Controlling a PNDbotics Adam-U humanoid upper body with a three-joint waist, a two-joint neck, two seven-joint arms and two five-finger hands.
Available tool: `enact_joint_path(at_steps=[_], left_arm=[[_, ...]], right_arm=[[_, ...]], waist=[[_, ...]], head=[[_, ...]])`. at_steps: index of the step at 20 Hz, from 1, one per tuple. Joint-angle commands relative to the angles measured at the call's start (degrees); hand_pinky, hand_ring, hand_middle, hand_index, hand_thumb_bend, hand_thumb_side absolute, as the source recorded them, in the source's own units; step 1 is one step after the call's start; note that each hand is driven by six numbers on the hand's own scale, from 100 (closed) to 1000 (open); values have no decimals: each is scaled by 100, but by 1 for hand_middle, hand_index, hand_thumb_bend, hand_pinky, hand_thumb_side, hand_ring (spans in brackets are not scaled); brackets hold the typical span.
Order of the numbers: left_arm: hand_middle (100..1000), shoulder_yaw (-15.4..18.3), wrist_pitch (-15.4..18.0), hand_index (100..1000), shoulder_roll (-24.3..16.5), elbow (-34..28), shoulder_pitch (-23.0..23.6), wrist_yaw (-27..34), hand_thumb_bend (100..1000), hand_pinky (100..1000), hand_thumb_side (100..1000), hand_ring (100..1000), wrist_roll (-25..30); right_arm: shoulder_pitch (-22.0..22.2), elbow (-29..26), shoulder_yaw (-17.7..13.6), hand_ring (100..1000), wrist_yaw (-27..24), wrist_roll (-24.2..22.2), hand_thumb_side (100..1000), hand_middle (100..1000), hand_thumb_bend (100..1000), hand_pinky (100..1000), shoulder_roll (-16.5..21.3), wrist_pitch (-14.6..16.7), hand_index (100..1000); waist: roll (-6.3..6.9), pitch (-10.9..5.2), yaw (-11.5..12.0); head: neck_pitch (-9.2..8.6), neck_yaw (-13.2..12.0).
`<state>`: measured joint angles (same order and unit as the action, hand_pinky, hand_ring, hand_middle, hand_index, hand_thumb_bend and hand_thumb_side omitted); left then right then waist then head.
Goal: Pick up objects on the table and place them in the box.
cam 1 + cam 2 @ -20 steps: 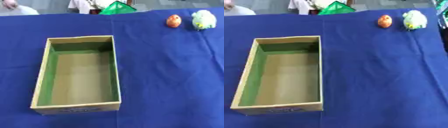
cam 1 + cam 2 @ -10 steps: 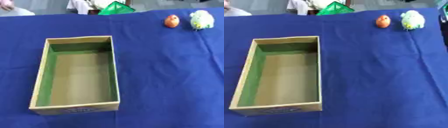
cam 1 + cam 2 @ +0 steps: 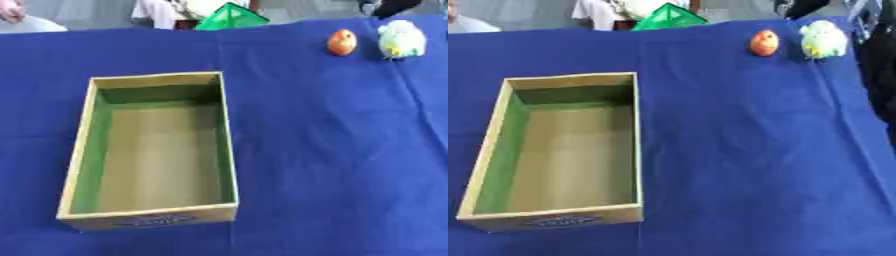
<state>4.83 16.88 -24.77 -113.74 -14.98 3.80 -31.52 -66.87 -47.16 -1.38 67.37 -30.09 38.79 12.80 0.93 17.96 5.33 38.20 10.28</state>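
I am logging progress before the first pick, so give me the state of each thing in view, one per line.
box: open-topped, nothing inside, flat on the blue cloth.
orange egg-shaped object: on the cloth at the far right, outside the box.
pale green fuzzy object: on the cloth just right of the orange one, outside the box.
green object: at the table's far edge.
hands: right one in view by the fuzzy object, left one not in view.

A blue cloth [image 3: 332, 150] covers the table, with a crease running down its right side. Past the far edge stands a green pointed shape [image 3: 230, 16], perhaps a bag, partly cut off by the cloth's far edge.
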Motion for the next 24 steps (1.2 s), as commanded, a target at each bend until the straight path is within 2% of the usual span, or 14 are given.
enact_joint_path(at_steps=[1,5,11,24], left_arm=[[730,51,4,772,-148,-85,-42,-4,282,747,782,838,16],[730,50,-4,772,-145,-85,-35,-3,280,747,783,838,22],[730,61,-8,772,-152,-85,-13,-11,280,747,783,838,16],[729,75,-14,772,-164,-85,11,-28,278,748,782,838,-2]], right_arm=[[-191,49,-45,980,187,-99,355,930,161,911,32,19,960],[-214,66,-73,982,297,-220,233,932,189,911,12,-16,954],[-183,-21,-78,990,396,-366,111,949,177,917,127,-94,961],[60,-14,-120,992,746,-561,100,955,177,912,428,-378,966]], waist=[[-4,-138,3],[-11,-139,-7],[-17,-149,-51],[-15,-148,-120]], head=[[-27,43],[-21,49],[-9,31],[-15,9]])
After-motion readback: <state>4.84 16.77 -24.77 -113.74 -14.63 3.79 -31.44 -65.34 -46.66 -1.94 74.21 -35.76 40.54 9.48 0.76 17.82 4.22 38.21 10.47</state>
